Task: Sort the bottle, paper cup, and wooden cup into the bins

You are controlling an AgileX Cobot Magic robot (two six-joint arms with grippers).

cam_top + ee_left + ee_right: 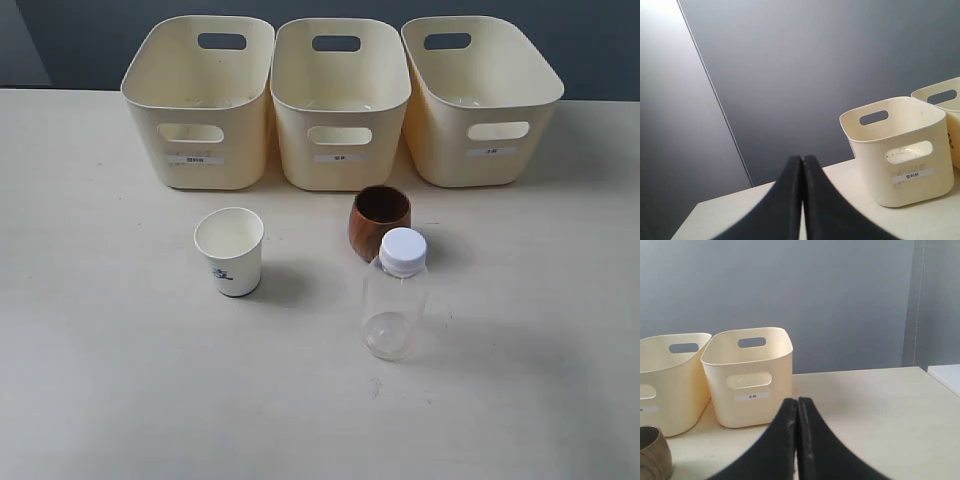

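Cream bins [300,150] stand seemingly empty at the back of the table [120,380], while the paper cup [230,250], the wooden cup [379,222] and the bottle [394,300] close before it all stand on the table unsorted, and the left gripper [802,165] and right gripper [797,405] are both closed, holding nothing.

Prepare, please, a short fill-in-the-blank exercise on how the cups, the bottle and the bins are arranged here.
1. At the back of the table stand ___ cream bins.
2. The clear bottle has a ___ screw cap.
3. The wooden cup stands in front of the ___ bin.
4. In the exterior view, the paper cup stands to the ___ of the wooden cup.
Missing words: three; white; middle; left.
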